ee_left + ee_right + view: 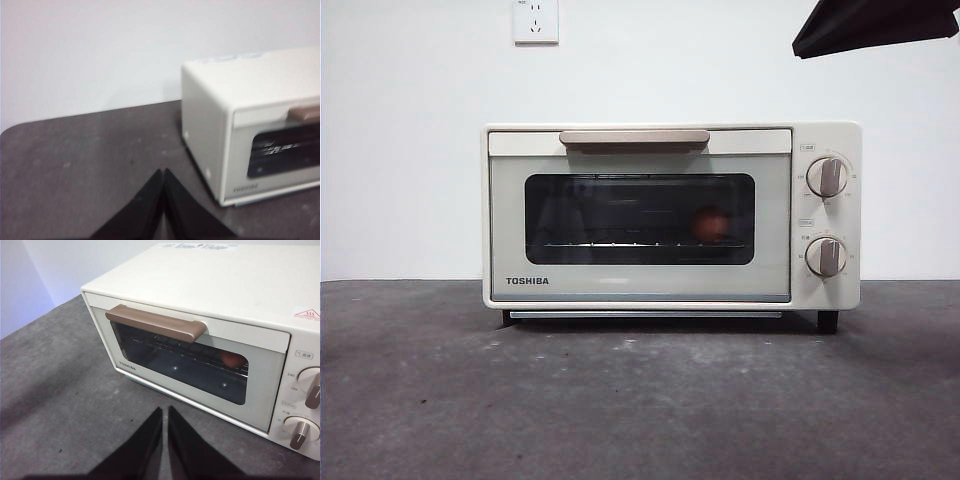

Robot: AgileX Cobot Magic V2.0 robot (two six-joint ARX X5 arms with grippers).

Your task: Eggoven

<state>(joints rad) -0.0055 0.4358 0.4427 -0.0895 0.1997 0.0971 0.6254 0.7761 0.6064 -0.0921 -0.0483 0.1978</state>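
The cream TOSHIBA toaster oven (670,215) stands on the dark grey tabletop (640,400), set toward its far edge with the white wall close behind it. Its door is shut, the brown handle (634,137) lying flat across the top of the door. Through the dark window (640,218) I can make out the reddish-brown egg (710,224), resting on the wire rack (620,243) inside, toward the end of the oven where the dials are. From the right wrist view the egg (232,358) shows again behind the glass, close to the dial side. Two dials sit one above the other on the oven's panel: the upper dial (827,176) and the lower dial (826,256).

The left claw (163,172) hangs above bare tabletop off the oven's plain end, its two black jaws pressed together with nothing between them. The right claw (165,410) hovers high above the tabletop toward the oven's dial end, higher than the handle, its jaws drawn nearly together with only a thin slit left, and holding nothing. Neither claw touches the oven.

In the front view a black piece of an arm (875,25) shows at the upper corner, above the dial end. A white wall socket (535,20) sits high on the wall behind.
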